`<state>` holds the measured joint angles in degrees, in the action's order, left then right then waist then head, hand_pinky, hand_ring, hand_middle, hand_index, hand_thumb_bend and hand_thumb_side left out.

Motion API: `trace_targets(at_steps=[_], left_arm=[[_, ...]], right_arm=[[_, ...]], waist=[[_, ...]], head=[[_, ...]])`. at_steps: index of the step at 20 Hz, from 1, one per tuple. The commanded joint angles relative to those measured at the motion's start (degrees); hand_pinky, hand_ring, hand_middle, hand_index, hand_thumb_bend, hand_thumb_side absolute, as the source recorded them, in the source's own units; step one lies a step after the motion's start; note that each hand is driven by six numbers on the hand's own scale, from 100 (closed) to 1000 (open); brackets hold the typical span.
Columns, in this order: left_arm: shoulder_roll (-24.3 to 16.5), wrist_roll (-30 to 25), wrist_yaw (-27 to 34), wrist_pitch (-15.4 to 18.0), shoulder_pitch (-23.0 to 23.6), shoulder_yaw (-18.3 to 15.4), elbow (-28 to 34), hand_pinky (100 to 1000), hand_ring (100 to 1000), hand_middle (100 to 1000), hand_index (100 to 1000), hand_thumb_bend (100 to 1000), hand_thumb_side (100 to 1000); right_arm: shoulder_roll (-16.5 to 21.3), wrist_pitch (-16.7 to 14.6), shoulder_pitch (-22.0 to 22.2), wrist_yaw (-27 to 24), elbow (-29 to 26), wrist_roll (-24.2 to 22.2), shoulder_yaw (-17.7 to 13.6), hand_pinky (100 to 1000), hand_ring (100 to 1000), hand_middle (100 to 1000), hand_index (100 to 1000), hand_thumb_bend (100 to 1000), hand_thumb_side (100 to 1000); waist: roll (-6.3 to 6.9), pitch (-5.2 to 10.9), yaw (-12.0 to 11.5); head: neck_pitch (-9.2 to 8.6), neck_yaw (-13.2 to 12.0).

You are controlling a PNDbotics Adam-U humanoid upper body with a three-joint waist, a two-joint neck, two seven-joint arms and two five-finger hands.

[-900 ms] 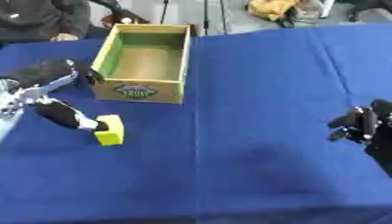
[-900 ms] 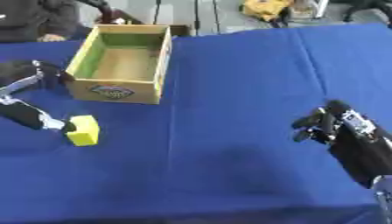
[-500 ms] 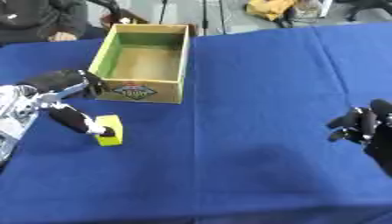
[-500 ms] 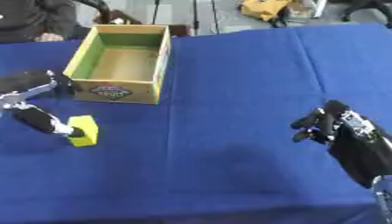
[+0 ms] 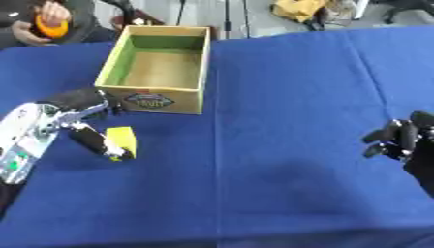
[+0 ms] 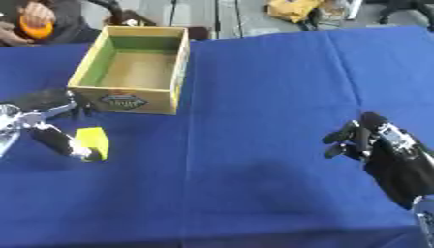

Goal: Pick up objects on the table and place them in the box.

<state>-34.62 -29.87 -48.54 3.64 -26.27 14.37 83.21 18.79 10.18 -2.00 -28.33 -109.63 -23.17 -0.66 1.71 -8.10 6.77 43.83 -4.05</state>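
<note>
A yellow block (image 5: pixel 123 139) lies on the blue tablecloth, just in front of the open cardboard box (image 5: pixel 198 68), near its left front corner. The box has a green lining and nothing in it. My left hand (image 5: pixel 78 107) is at the block. Its thumb (image 5: pixel 96 144) lies across the block's near side. Its dark fingers (image 5: pixel 85 98) stretch out above the block toward the box front and are not closed on it. My right hand (image 6: pixel 370 140) hangs at the right edge with relaxed fingers, holding nothing.
The blue cloth (image 5: pixel 280 97) covers the whole table. At the far left corner a person holds an orange thing (image 5: pixel 48 24). Chair legs and a yellow bundle (image 5: pixel 297 8) stand beyond the far edge.
My left wrist and forearm have come further into view from the lower left, with the thumb staying against the yellow block. Block, box and right hand have not moved.
</note>
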Motion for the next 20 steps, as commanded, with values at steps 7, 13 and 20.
trace_targets(at_steps=[7, 13, 20], left_arm=[[0.6, 0.4, -0.1, 1.7, -1.3, 0.5, -2.4, 513, 535, 577, 765, 638, 481], [1.0, 1.7, 0.9, 1.6, -1.1, 0.7, -3.0, 370, 372, 410, 580, 421, 302], [-2.1, 0.0, 4.1, 2.0, -0.8, -0.3, 1.9, 299, 302, 339, 510, 351, 276]], right_arm=[[0.9, 0.0, -0.5, 0.0, -0.5, -0.2, -0.1, 576, 657, 483, 385, 100, 593], [0.9, 0.0, -0.5, 0.0, -0.4, -0.2, -0.1, 576, 657, 483, 385, 100, 592], [1.1, 0.1, -0.4, -0.1, -0.3, 0.0, -0.2, 576, 656, 483, 385, 100, 592]], waist=[[-0.07, 0.41, 0.3], [-0.07, 0.47, 0.4], [0.18, 0.75, 0.4]], head=[[0.29, -0.4], [0.29, -0.5], [0.29, -0.4]])
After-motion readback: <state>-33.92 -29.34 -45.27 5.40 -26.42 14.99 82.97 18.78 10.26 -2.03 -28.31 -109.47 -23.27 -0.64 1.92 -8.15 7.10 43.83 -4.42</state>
